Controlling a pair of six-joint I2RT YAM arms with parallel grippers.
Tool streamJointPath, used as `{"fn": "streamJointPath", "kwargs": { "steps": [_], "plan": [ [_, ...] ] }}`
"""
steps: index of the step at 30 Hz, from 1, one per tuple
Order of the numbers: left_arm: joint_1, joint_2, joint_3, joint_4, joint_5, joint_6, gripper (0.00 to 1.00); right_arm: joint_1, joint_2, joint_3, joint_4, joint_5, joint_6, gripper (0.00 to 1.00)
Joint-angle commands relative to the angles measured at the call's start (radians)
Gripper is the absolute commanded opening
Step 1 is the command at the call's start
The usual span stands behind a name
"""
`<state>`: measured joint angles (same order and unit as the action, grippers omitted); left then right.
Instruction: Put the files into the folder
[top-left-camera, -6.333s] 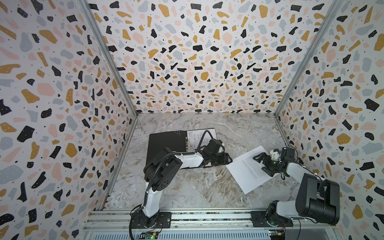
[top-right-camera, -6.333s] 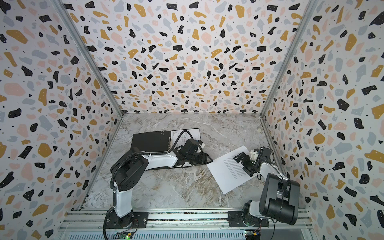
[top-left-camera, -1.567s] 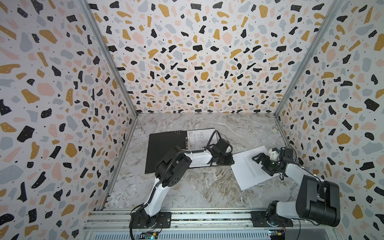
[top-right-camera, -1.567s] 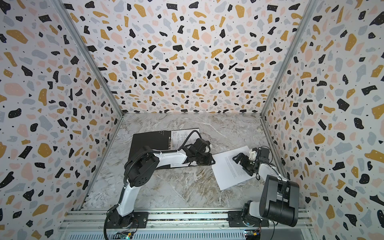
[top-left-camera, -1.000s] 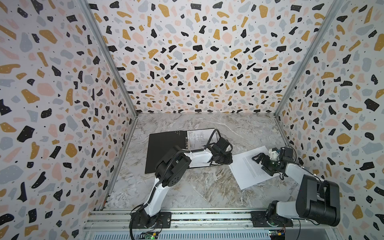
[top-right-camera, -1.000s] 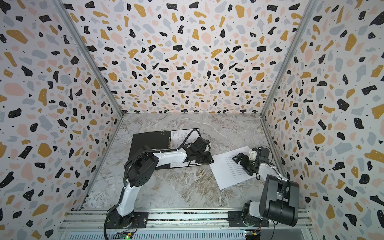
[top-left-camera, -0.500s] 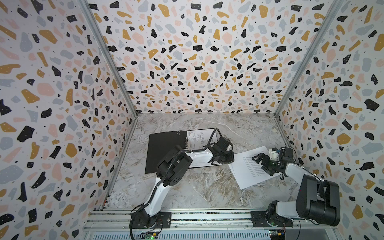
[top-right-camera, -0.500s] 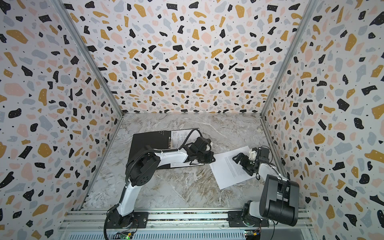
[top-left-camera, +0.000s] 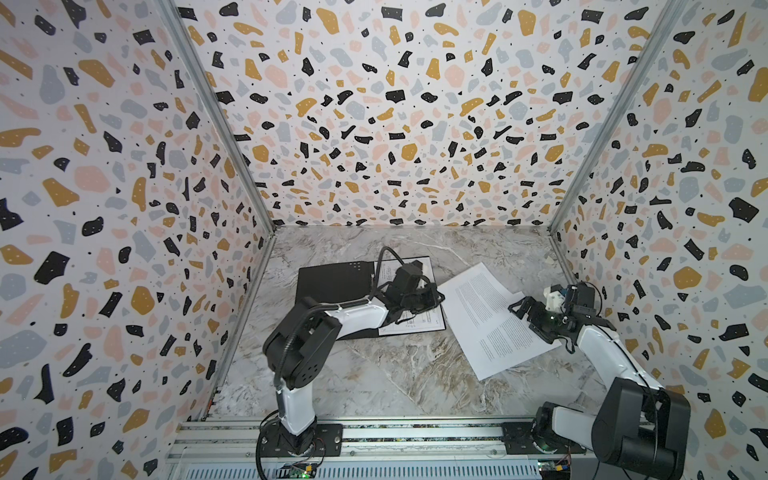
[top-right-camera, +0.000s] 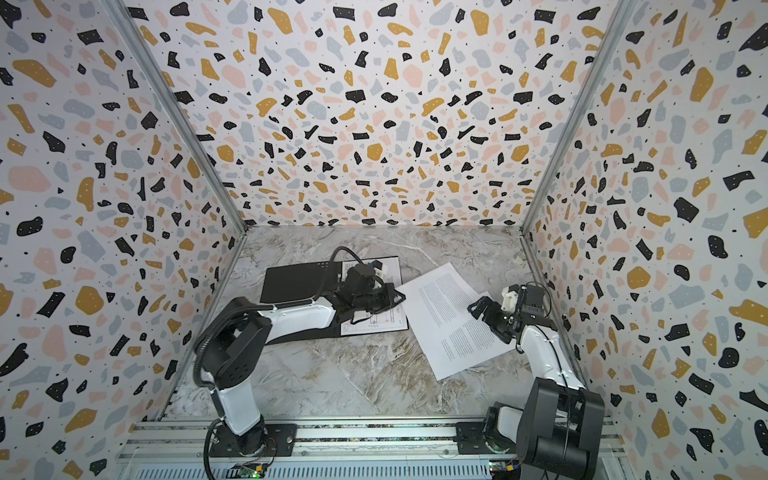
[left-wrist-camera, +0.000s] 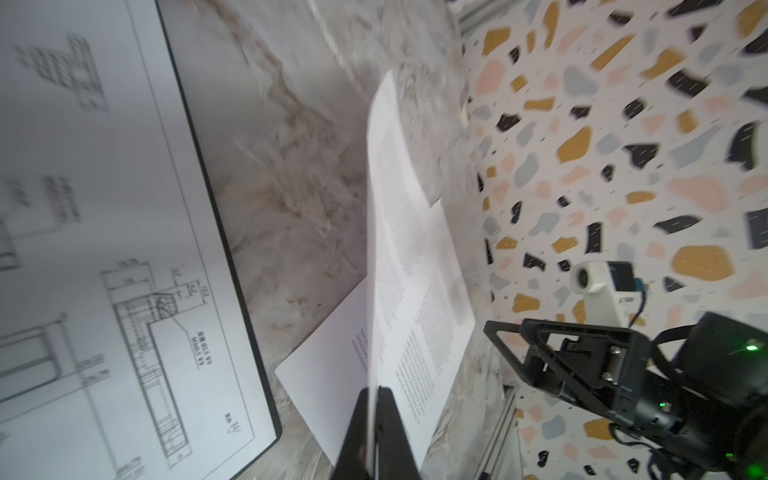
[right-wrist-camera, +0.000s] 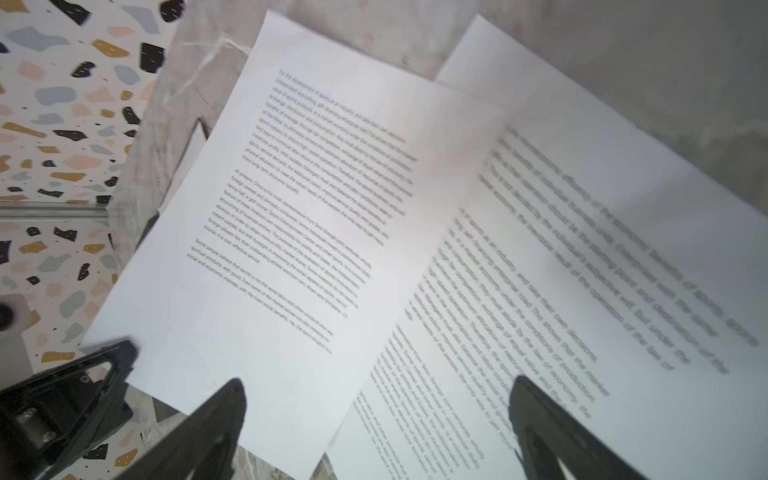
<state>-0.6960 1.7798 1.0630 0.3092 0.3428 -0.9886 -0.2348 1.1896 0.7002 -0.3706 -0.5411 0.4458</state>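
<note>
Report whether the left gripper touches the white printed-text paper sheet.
Touching. Left wrist view: left gripper shut on the edge of the white text sheet.

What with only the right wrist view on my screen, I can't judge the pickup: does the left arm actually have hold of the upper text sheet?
Observer: Yes. In the left wrist view the left gripper has its jaws shut on the upper text sheet, near a corner.
Operator: Is the folder ready for it?
Observer: In both top views the folder lies open, black inside up, next to the text sheets.
Operator: Anything in it already?
Observer: A diagram sheet lies on the half nearer the text sheets, partly hidden under the left arm.
</note>
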Motion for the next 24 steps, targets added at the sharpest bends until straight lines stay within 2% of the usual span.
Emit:
{"fn": "streamJointPath", "kwargs": {
  "steps": [1,4,9,16,24],
  "plan": [
    [0.014,-0.109,-0.088,0.134,-0.058,-0.078,0.0,0.023,-0.043,0.036,-0.064,-0.001,0.021,0.99],
    [0.031,-0.212,-0.205,0.121,-0.165,-0.096,0.0,0.045,-0.035,0.035,-0.057,-0.023,0.031,0.99],
    [0.038,-0.357,-0.386,0.16,-0.342,-0.183,0.0,0.14,0.019,0.034,0.011,-0.026,0.067,0.99],
    [0.032,-0.514,-0.567,0.219,-0.601,-0.3,0.0,0.317,0.219,0.091,0.097,-0.007,0.097,0.99],
    [-0.031,-0.413,-0.529,0.278,-0.656,-0.32,0.0,0.392,0.42,0.239,0.135,-0.036,0.104,0.97]
  ]
}}
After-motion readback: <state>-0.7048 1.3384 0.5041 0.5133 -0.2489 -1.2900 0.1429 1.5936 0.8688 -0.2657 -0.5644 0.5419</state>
